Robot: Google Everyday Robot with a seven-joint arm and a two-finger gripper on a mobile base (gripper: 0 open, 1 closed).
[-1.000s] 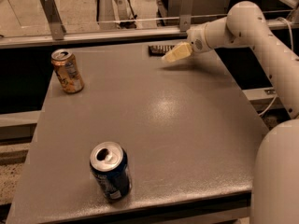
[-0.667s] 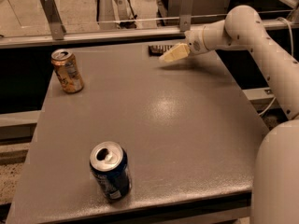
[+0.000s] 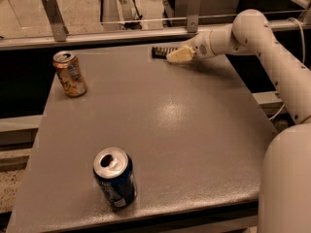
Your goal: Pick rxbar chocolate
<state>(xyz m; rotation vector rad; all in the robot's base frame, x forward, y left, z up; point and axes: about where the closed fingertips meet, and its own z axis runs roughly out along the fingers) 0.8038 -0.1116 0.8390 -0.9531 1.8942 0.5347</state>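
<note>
The rxbar chocolate (image 3: pixel 159 51) is a small flat dark bar with pale lettering, lying at the far edge of the grey table (image 3: pixel 160 130), just right of centre. My gripper (image 3: pixel 176 56) is low over the table at the bar's right end, reaching in from the right on the white arm (image 3: pixel 252 30). It covers the bar's right end. I cannot tell whether it touches the bar.
An orange-gold soda can (image 3: pixel 70 74) stands at the far left of the table. A blue soda can (image 3: pixel 114 177) stands near the front edge, left of centre. A metal rail (image 3: pixel 121 33) runs behind the table.
My gripper has crept slightly left toward the bar's right end. The bar has shifted slightly left; both cans have not moved.
</note>
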